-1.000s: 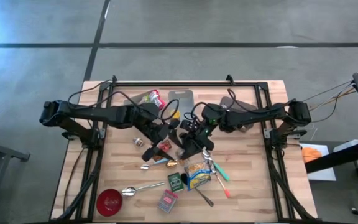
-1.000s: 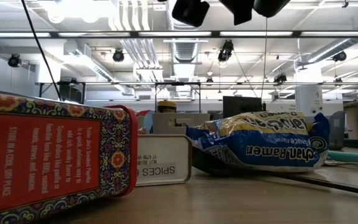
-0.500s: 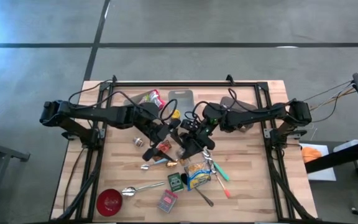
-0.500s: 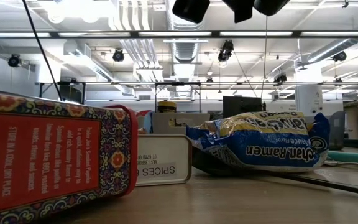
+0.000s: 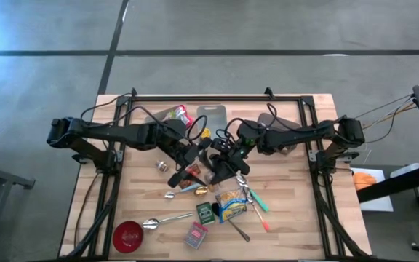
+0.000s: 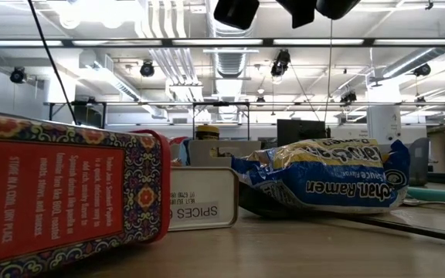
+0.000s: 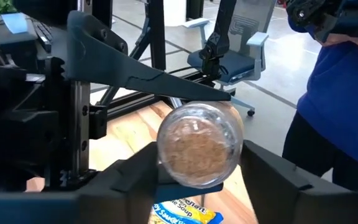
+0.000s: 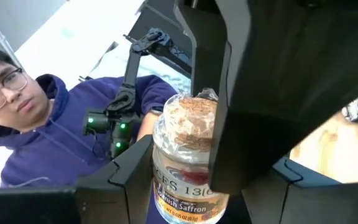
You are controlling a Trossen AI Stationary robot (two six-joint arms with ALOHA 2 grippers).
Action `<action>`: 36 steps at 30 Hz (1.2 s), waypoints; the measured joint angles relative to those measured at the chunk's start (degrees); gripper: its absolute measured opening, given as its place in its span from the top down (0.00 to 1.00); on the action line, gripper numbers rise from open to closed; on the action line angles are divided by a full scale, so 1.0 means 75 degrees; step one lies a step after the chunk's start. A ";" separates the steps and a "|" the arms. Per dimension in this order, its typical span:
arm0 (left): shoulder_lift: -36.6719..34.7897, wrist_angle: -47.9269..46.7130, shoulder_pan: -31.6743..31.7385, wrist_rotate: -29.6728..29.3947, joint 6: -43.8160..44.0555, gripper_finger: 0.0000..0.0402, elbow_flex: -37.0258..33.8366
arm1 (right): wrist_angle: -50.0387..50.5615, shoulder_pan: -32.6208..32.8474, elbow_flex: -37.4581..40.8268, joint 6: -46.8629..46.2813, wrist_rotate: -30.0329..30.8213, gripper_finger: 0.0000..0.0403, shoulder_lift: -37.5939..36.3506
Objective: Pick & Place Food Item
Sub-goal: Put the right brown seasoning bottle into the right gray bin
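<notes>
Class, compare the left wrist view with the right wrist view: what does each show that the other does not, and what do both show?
Only the left wrist view shows the yellow soup packet lying below the jar and an office chair beyond the table. Only the right wrist view shows the jar's saffron label and the face of a person in a blue hoodie. Both show the same cork-topped glass jar between dark gripper fingers.

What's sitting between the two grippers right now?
A saffron jar with a cork top, seen in both wrist views: the right gripper grips its body, and the left gripper is around its other end.
</notes>
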State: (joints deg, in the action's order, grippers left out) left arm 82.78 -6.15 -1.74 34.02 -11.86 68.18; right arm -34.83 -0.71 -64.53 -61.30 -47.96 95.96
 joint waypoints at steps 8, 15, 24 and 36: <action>-0.0003 0.0023 0.0000 0.0087 -0.0222 0.73 -0.0007 | -0.0032 0.0026 0.0006 -0.0005 -0.0067 0.54 0.0000; -0.0008 -0.0030 0.0000 0.0108 -0.0098 0.75 -0.0006 | 0.0010 0.0064 0.0009 0.0004 0.0062 0.54 0.0000; -0.0017 -0.0239 -0.0006 0.0107 0.0637 0.55 -0.0003 | 0.0102 0.0059 0.0020 -0.0035 0.0216 0.54 0.0016; -0.0003 -0.0520 -0.0006 0.0044 0.0258 0.28 0.0006 | 0.0570 0.0033 0.0020 0.0215 0.0553 0.54 0.0037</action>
State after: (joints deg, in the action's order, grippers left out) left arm 82.76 -10.05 -1.78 34.35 -9.92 68.23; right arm -30.55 -0.46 -64.38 -59.69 -43.82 96.24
